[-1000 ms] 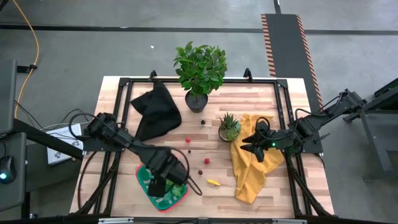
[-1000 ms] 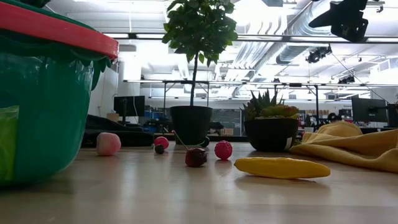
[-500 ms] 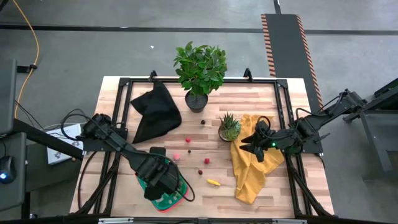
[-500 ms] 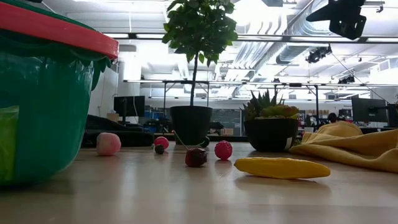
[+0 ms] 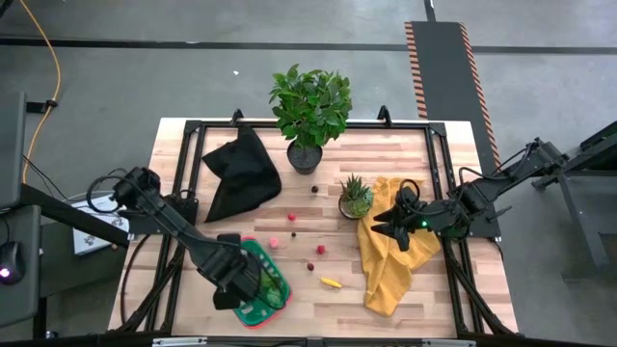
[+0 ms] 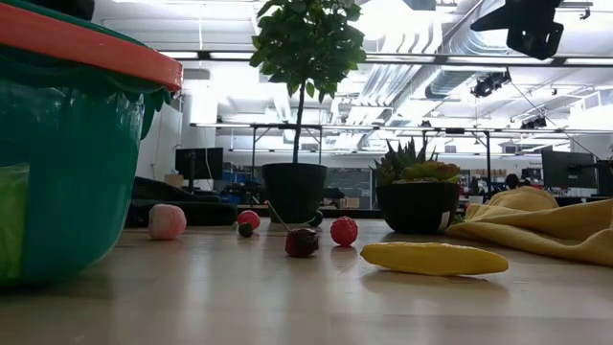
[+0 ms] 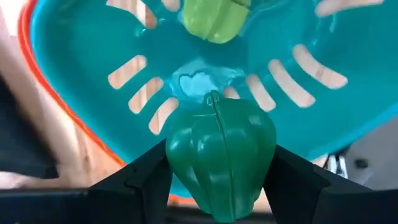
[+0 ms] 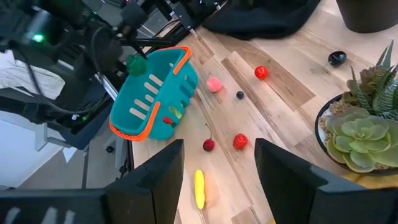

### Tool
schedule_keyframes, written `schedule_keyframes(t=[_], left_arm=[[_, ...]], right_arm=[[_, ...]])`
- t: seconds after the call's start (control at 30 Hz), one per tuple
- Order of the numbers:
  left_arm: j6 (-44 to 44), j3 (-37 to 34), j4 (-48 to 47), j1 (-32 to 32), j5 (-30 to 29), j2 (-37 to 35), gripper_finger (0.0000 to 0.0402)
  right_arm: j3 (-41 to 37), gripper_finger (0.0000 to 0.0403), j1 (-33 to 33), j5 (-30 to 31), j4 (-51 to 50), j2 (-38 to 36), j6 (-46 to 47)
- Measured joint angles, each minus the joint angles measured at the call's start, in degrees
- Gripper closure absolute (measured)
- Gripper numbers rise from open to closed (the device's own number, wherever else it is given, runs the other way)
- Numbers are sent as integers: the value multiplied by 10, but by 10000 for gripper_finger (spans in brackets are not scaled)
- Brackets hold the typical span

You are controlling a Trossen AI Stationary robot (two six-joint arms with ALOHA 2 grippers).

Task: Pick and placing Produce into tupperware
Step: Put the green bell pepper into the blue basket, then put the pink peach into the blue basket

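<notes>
Left wrist view shows the left end effector (image 7: 219, 180) clamped on a green toy pepper (image 7: 221, 155), poised over the tupperware (image 7: 81, 56), where a lighter green piece (image 7: 214, 18) already lies. From above, the tupperware (image 5: 270, 289) sits at seven o'clock on the desk (image 5: 328, 164). The right end effector (image 5: 383, 224) waits at three o'clock over the yellow cloth (image 5: 386, 270), fingers apart, holding nothing.

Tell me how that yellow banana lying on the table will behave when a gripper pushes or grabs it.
The banana lies flat on its long side, so it probably slides or pivots rather than rolls. Its smooth, glossy skin may slip between fingers. It looks like a small toy, likely light.
</notes>
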Motion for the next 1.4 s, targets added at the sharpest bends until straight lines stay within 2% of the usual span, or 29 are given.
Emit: schedule_keyframes(t=[0.23,0.5,1.0,1.13,1.4], left_arm=[[-51,-98,122,1,-32,-60,197],[-113,-207,244,1,-38,-108,197],[-122,-247,299,1,-39,-113,196],[-124,-247,303,1,-37,-113,177],[-135,-247,301,1,-36,-113,99]], right_arm=[[0,215,0,0,1,0,5],[0,215,-1,0,5,0,19],[0,215,-2,0,5,0,26],[0,215,-2,0,5,0,24],[0,215,-2,0,5,0,14]])
